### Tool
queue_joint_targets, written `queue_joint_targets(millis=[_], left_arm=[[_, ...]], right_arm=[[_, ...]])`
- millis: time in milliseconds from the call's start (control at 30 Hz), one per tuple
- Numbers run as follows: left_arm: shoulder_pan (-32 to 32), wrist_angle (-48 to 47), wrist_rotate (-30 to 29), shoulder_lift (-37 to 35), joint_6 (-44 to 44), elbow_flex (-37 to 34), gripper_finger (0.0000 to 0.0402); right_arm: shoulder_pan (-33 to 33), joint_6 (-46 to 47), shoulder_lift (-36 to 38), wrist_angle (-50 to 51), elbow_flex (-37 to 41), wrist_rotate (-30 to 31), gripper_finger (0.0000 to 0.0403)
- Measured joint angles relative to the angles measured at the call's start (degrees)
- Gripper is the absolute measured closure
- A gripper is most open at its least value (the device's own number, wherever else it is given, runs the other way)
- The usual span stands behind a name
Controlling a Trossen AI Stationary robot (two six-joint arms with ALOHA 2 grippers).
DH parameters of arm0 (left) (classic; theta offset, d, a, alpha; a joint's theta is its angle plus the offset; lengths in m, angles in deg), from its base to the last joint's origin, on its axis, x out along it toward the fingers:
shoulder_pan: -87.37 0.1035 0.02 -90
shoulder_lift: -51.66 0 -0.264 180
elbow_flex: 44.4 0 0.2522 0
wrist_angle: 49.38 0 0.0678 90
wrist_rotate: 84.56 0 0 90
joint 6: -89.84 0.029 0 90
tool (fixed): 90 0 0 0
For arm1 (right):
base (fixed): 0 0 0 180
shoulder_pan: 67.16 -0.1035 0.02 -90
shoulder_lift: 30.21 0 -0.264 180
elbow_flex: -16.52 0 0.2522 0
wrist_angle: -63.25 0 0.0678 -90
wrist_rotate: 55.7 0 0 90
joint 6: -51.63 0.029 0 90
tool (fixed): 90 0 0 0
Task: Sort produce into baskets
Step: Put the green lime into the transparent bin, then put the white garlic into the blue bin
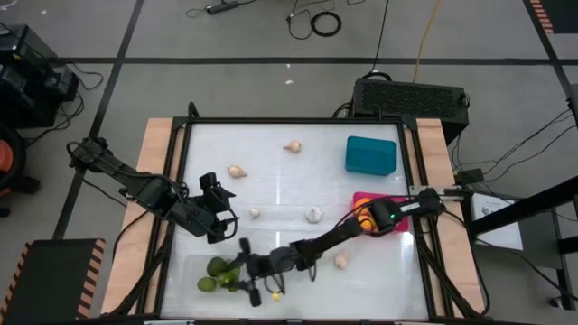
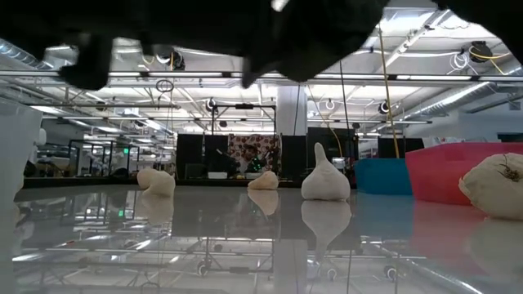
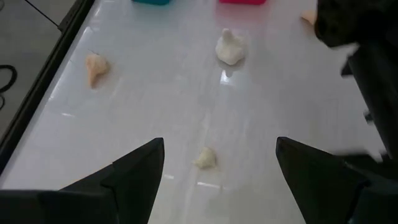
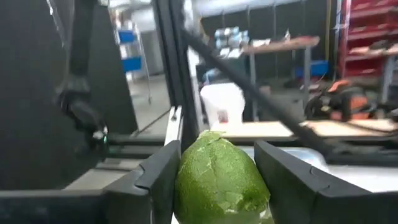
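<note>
My right gripper (image 1: 233,269) reaches across to the table's near left corner and is shut on a dark green lime (image 4: 217,182). More limes (image 1: 210,275) lie beside it there; I cannot make out the clear basket's walls from above, though a pale wall (image 2: 16,151) shows at the left of the low view. My left gripper (image 1: 217,206) is open and empty above the table's left half; a small garlic piece (image 3: 204,158) lies on the table between its fingers. The teal basket (image 1: 370,155) and the magenta basket (image 1: 390,200), holding orange fruits (image 1: 364,218), stand at the right. My right gripper pinches the lime between its two fingers, one finger (image 4: 155,180) on each of its opposite sides (image 4: 186,177). The fingers come roughly level from the table's right. Whether the lime's underside rests on anything is cut off in the wrist view.
Garlic bulbs lie scattered on the white tabletop: at the far middle (image 1: 293,145), left of the middle (image 1: 237,171), mid-table (image 1: 313,214) and near the front (image 1: 340,261). My right arm (image 1: 343,233) stretches over the table's near half.
</note>
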Motion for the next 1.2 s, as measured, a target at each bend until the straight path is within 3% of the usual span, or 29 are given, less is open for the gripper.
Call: queue_joint_targets(millis=[233,567,733,1100,1200], left_arm=[[0.00,-0.01,-0.05,-0.01,0.05,0.00,0.0089],[0.00,-0.11,-0.03,0.01,-0.33,0.00,0.0089],[0.00,2.14,0.17,0.01,-0.41,0.00,0.0089],[-1.27,3.49,0.18,0.01,2.75,0.02,0.0089],[-3.08,5.53,-3.91,-0.03,4.81,-0.60,0.0089]], right_arm=[[0.02,-2.14,-5.39,26.33,-17.04,0.90,0.0172],[1.04,-2.20,-3.15,48.14,-25.97,0.40,0.0093],[2.11,-2.48,0.54,69.40,-30.57,0.37,0.0088],[6.03,-4.15,10.61,115.34,-30.16,0.47,0.0114],[7.72,-4.17,11.72,126.46,-30.16,0.53,0.0122]])
